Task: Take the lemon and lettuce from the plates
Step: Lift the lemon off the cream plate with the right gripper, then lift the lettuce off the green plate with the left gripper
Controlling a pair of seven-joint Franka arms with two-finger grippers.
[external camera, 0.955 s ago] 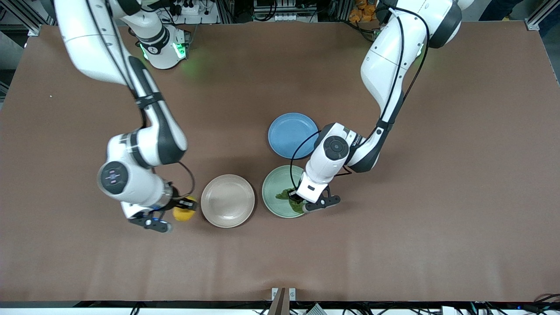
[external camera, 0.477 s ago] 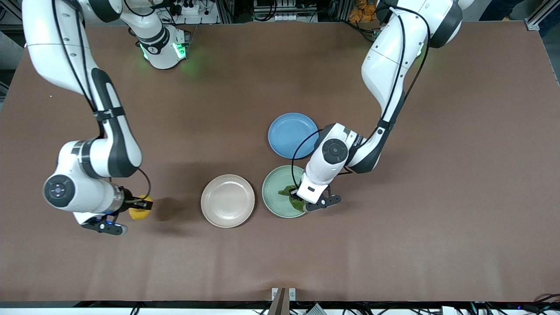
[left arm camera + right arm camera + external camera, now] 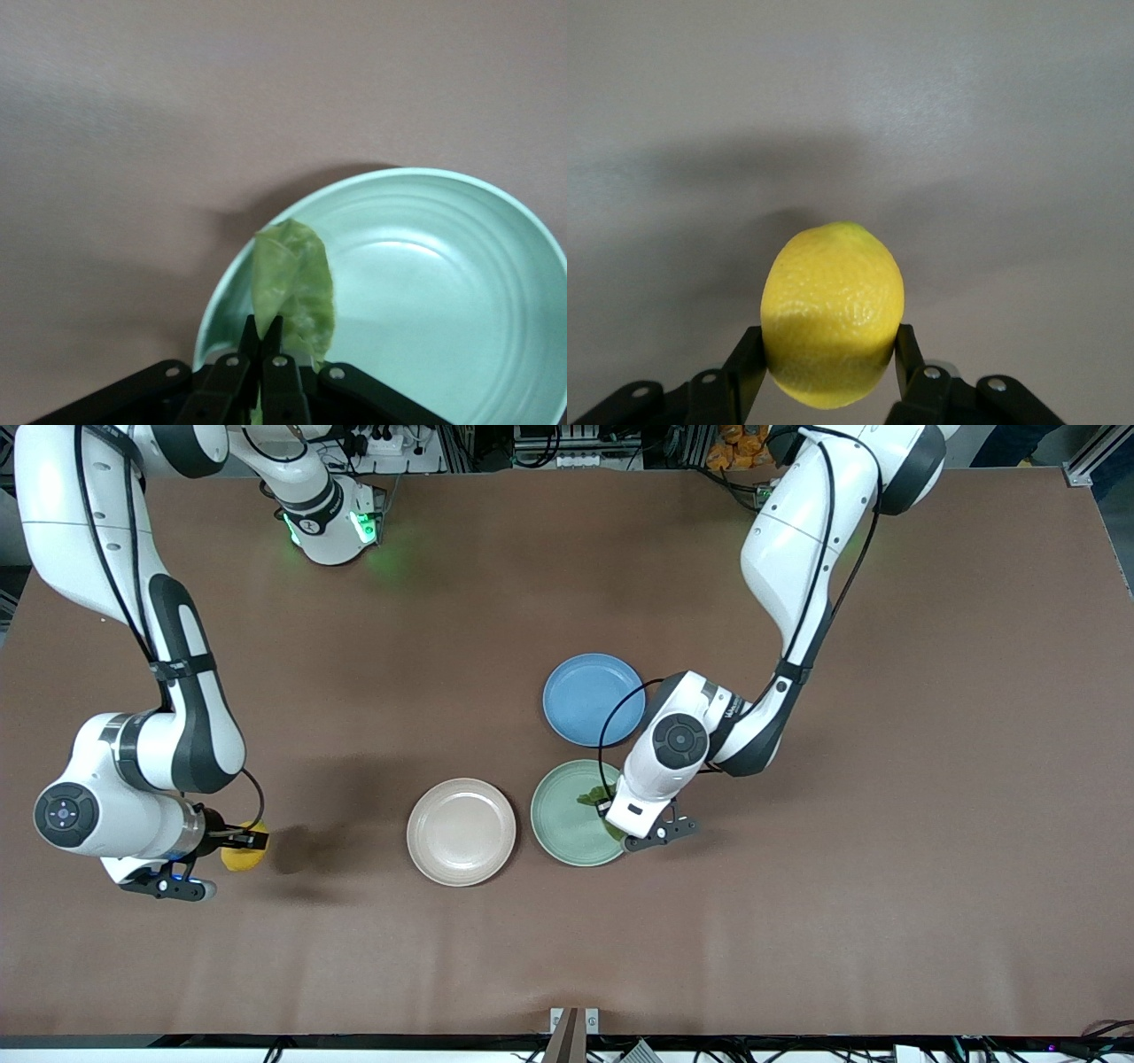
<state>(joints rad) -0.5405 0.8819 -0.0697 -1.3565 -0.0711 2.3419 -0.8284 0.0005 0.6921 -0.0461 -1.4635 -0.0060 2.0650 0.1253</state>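
The right gripper (image 3: 232, 841) clamps the oval yellow lemon (image 3: 244, 849) above bare table toward the right arm's end, clear of the beige plate (image 3: 461, 831); the left gripper (image 3: 611, 824) pinches the wrinkly green lettuce (image 3: 295, 290) – lifting it – over the mint plate (image 3: 558, 824)

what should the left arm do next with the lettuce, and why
Probably carry it sideways off the mint green plate toward the left arm's end of the table. The left end effector is shut on the lettuce, already lifted yet over the plate's rim.
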